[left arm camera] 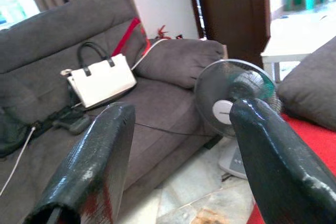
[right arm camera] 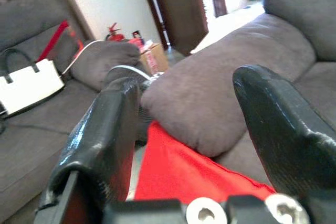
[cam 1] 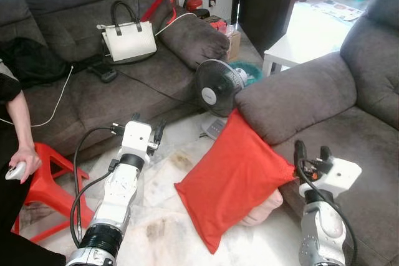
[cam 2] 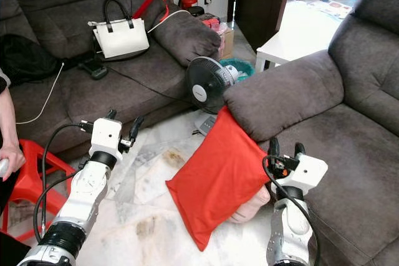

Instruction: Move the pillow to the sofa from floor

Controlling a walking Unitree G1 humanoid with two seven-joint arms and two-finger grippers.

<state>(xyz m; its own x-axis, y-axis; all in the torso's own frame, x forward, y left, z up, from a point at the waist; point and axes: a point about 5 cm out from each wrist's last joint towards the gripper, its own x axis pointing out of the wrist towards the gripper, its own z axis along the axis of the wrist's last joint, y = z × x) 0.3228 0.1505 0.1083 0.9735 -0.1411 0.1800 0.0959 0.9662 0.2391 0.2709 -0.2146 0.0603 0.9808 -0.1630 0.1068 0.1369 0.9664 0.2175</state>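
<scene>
Red pillow (cam 1: 232, 179) propped on edge on the floor (cam 1: 156, 222), top corner tucked against the armrest (cam 1: 293, 98) of the grey sofa (cam 1: 361, 135) on the right, lower corner resting on the marble tiles. Lies between the two grippers, nearer the right one.

Right gripper (cam 1: 309, 152) just beside the pillow's right edge, fingers spread wide, nothing held; in the right wrist view, red fabric directly below and ahead of the open fingers (right arm camera: 102, 145), armrest beyond. Left gripper (cam 1: 144, 128) raised off to the pillow's left, well apart from it, also wide open and empty, aimed toward the standing fan (cam 1: 218, 85) and the other sofa carrying a white handbag (cam 1: 129, 40).

Probably light, soft and baggy: loose cloth cover, filling likely to slump and fold once lifted. Slick fabric may slide through a shallow pinch. Best hold seems a deep bite on the upper right edge or corner nearest the right gripper, gathering cover and stuffing together; a second pinch on the left edge would stop sagging. Not fragile, so a firm squeeze looks safe.

Person's hand (cam 1: 22, 160) at far left beside a red stool (cam 1: 47, 185), clear of the work.
</scene>
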